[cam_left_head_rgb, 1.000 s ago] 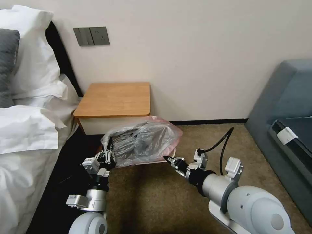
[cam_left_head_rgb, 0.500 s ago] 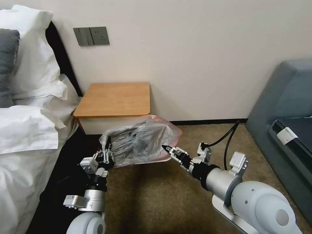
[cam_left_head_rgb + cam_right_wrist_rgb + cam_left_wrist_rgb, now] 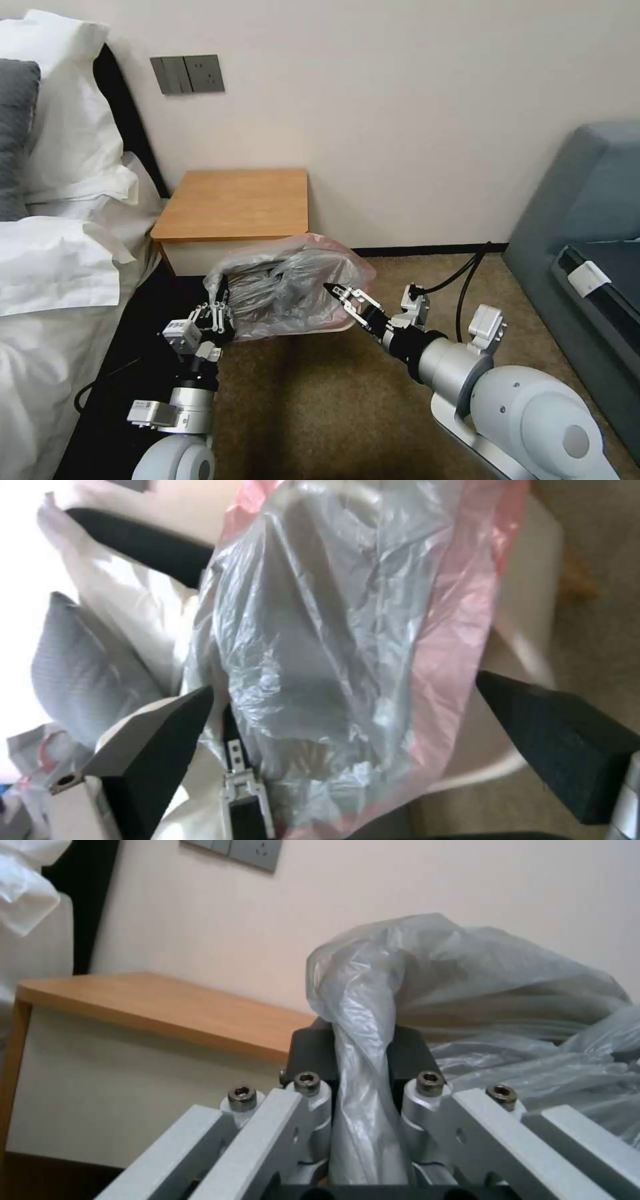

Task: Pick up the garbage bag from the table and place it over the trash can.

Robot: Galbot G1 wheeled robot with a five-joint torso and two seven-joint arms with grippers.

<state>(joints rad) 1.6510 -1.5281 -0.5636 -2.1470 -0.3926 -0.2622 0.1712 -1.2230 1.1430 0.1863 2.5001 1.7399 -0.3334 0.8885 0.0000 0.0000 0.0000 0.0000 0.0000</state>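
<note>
The garbage bag (image 3: pixel 287 283), crinkled grey plastic with a pinkish edge, billows low in front of the table (image 3: pixel 233 200). It covers most of the cream-white trash can (image 3: pixel 339 327), of which a strip of rim shows. My left gripper (image 3: pixel 219 313) is shut on the bag's left edge; in the left wrist view a twisted strand of the bag (image 3: pixel 363 1005) runs between its fingers (image 3: pixel 313 1050). My right gripper (image 3: pixel 337 293) is open at the bag's right side. In the right wrist view its dark fingers (image 3: pixel 167 740) stand wide apart around the bag (image 3: pixel 320 645), with the trash can (image 3: pixel 527 630) behind.
A bed with white bedding (image 3: pixel 60 267) lies close on the left, its dark side beside my left arm. A grey sofa (image 3: pixel 587 220) stands at the right. The wall (image 3: pixel 413 100) is behind the table, and brown carpet (image 3: pixel 313 407) lies in front.
My right gripper has moved up a little at the bag's right side. The left gripper has drifted slightly left, still holding the bag.
</note>
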